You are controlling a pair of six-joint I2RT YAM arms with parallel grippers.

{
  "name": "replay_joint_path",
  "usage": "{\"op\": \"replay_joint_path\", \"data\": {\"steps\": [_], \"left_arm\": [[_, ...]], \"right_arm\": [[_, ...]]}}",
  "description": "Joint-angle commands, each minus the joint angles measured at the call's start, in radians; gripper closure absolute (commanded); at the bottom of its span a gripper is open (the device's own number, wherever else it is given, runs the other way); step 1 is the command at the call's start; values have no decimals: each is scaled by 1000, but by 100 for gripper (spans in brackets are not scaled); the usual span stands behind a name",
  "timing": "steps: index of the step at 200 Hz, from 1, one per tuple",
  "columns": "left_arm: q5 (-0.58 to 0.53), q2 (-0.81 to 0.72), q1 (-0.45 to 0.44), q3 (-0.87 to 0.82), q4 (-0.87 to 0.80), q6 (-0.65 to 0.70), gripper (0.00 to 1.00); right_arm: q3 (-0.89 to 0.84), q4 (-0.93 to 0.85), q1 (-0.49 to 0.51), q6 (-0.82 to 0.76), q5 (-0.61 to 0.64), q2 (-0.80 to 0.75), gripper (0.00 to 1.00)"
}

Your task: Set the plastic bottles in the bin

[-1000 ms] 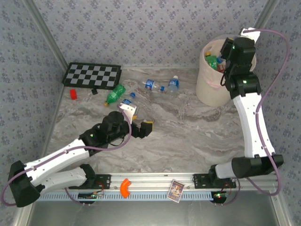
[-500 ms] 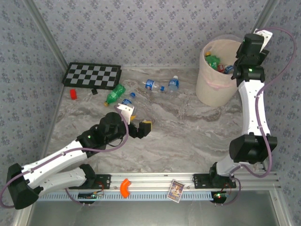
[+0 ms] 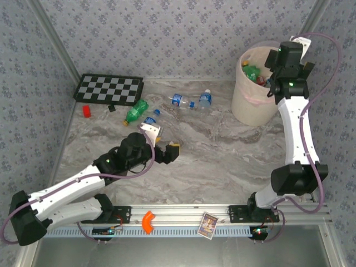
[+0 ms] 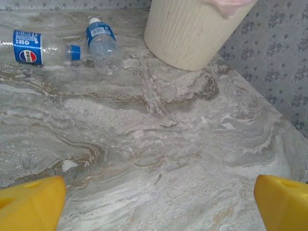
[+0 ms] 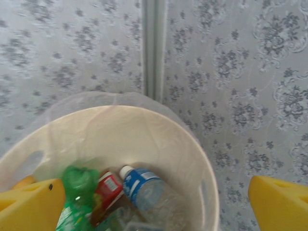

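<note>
right hand (image 5: 154,202) spread wide over the bin (image 3: 248,103), blue-label bottle (image 5: 147,190) inside it, tilted, cap toward the far rim, left hand (image 4: 156,202) spread too, low over the desk (image 4: 168,144), Pepsi bottle (image 4: 29,48) lying crosswise, cap toward second bottle (image 4: 103,45)

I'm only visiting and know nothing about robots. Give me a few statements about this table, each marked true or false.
1. Some bottles lie inside the bin. True.
2. The right claw holds a bottle. False: it hangs open and empty above the bin.
3. Some clear bottles with blue labels lie on the table. True.
4. The green bottle on the table stands upright. False: it lies on its side near the checkerboard.
5. The left claw is shut. False: it is open.
</note>
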Motion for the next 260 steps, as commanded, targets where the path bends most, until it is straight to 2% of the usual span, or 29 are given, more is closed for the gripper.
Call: {"op": "replay_joint_path", "data": {"steps": [1,75,107,123,188,230,260], "left_arm": [[-29,19,7,17,13,-18,0],[-76,94,24,50,-16,-39,0],[-125,147,65,68,-39,-64,0],[-141,175,101,76,-56,-83,0],[-129,316,258,131,-119,-97,0],[-166,451,350,201,-173,-25,5],[-139,548,432,248,-193,17,9]], "right_arm": [[-47,1,57,36,-26,-91,1],[-360,78,324,122,-70,-316,0],[-507,107,407,191,-115,-415,1],[-625,175,437,200,-159,-476,1],[-963,370,453,212,-306,-647,1],[-1040,411,455,265,-394,-719,1],[-1050,404,458,281,-438,-753,1]]}}
